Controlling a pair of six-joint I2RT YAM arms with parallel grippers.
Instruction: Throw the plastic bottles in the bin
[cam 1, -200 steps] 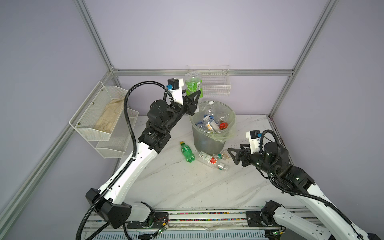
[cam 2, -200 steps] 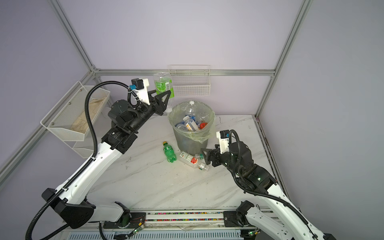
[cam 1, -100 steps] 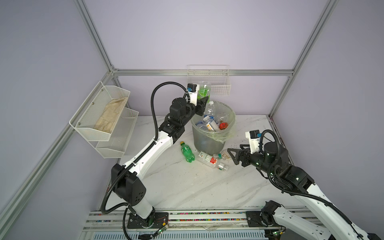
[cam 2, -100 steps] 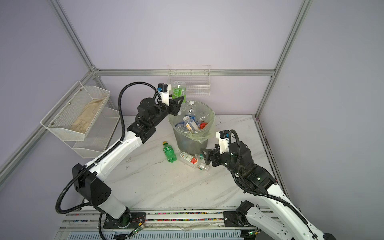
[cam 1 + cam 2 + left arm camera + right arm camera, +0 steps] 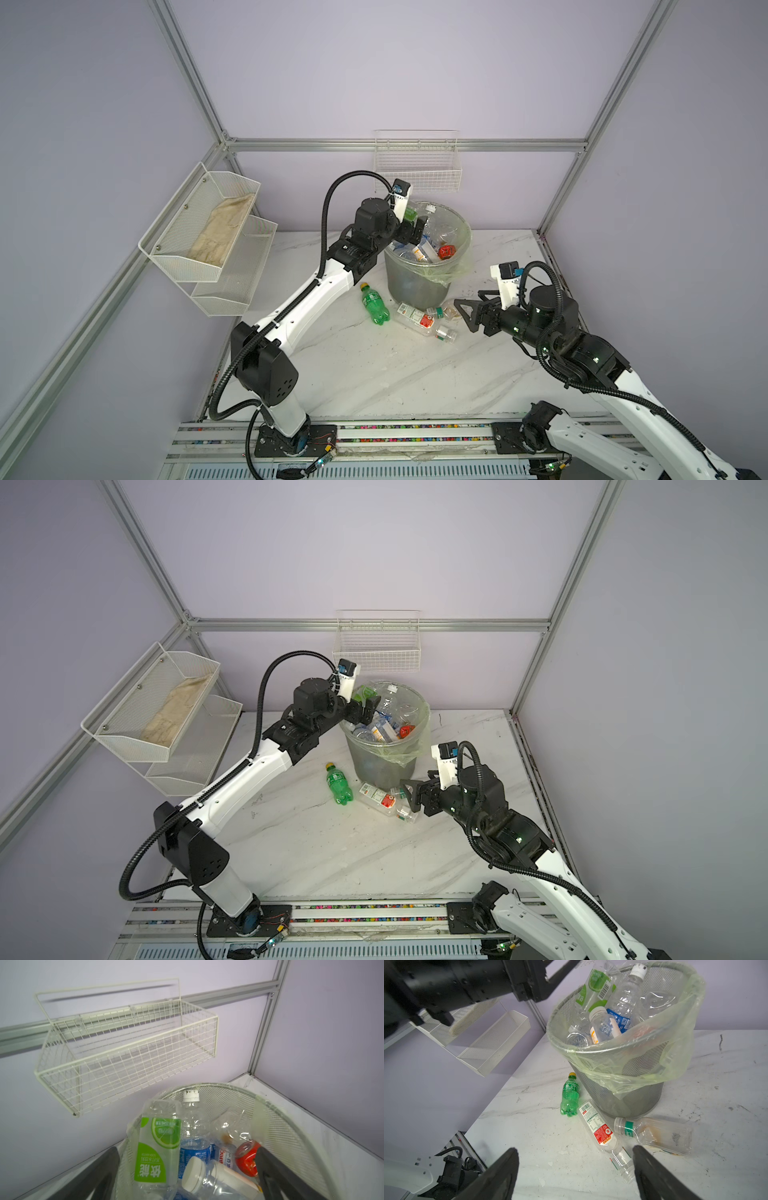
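Plastic bottles are filling the lined bin, the left gripper hovering wide open and empty at its rim. The right gripper is gaping empty beside 3 stray bottles; lower layers are lying hidden.

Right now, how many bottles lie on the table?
3: a green bottle left of the bin, a red-label bottle in front of it, a clear bottle beside that. More may hide behind the bin.
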